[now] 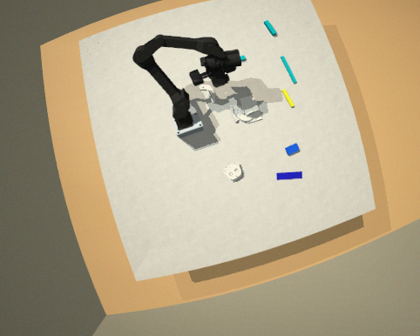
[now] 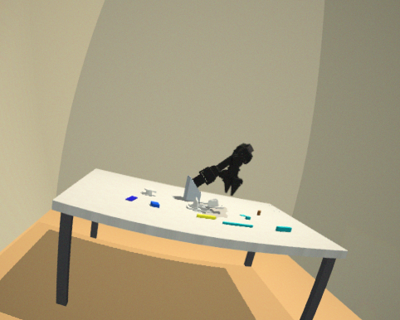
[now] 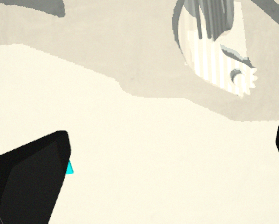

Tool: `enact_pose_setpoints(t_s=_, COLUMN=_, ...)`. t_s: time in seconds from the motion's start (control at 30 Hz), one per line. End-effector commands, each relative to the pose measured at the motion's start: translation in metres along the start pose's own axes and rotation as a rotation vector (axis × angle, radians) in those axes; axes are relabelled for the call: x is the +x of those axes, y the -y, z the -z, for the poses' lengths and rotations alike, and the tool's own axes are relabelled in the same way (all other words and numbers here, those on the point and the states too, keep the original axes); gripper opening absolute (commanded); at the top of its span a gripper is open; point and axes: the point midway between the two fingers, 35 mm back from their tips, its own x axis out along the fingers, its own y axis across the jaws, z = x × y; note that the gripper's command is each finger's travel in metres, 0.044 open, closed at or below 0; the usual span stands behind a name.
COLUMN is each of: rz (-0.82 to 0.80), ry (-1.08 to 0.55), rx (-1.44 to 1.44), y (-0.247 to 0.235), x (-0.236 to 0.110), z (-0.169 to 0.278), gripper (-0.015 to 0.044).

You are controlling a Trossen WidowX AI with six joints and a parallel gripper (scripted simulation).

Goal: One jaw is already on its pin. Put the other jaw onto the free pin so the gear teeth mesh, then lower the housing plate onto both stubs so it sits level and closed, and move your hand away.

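Note:
A white curved jaw with gear teeth (image 1: 206, 88) (image 2: 213, 202) (image 3: 210, 60) lies loose on the table, close to the arm's base and apart from the white mechanism. The mechanism (image 1: 249, 117) (image 2: 194, 206) sits farther out, partly in the arm's shadow; its seated jaw and pins are too small to make out. The white housing plate (image 1: 234, 171) (image 2: 149, 191) is well off to one side, with two round marks on its face. My gripper (image 2: 229, 193) (image 3: 178, 137) is open and empty, above the table; the jaw is beyond its fingertips in the wrist view.
A yellow bar (image 1: 287, 98) (image 2: 206, 216), a long cyan bar (image 1: 288, 70) (image 2: 237, 225), a cyan block (image 1: 270, 28) (image 2: 283, 229), a blue block (image 1: 292, 149) (image 2: 154, 204) and a dark blue bar (image 1: 289, 176) (image 2: 131, 198) lie around. A small brown piece (image 2: 259, 212) is near the far edge.

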Motion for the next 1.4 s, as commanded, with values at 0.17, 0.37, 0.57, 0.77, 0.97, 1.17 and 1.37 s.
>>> enact_pose_setpoints(t_s=0.17, rz=0.000, ry=0.000, rx=0.000, y=0.0000, x=0.0000, z=0.0000, gripper=0.0440)
enact_pose_setpoints(t_s=0.37, rz=0.000, ry=0.000, rx=0.000, y=0.0000, x=0.0000, z=0.0000, gripper=0.0440)
enact_pose_setpoints(t_s=0.57, rz=0.000, ry=0.000, rx=0.000, y=0.0000, x=0.0000, z=0.0000, gripper=0.0309)
enact_pose_setpoints(t_s=0.77, rz=0.000, ry=0.000, rx=0.000, y=0.0000, x=0.0000, z=0.0000, gripper=0.0151)
enact_pose_setpoints(t_s=0.97, rz=0.000, ry=0.000, rx=0.000, y=0.0000, x=0.0000, z=0.0000, gripper=0.0000)
enact_pose_setpoints(t_s=1.17, rz=0.000, ry=0.000, rx=0.000, y=0.0000, x=0.0000, z=0.0000, gripper=0.0000)
enact_pose_setpoints(t_s=1.37, rz=0.000, ry=0.000, rx=0.000, y=0.0000, x=0.0000, z=0.0000, gripper=0.0000)
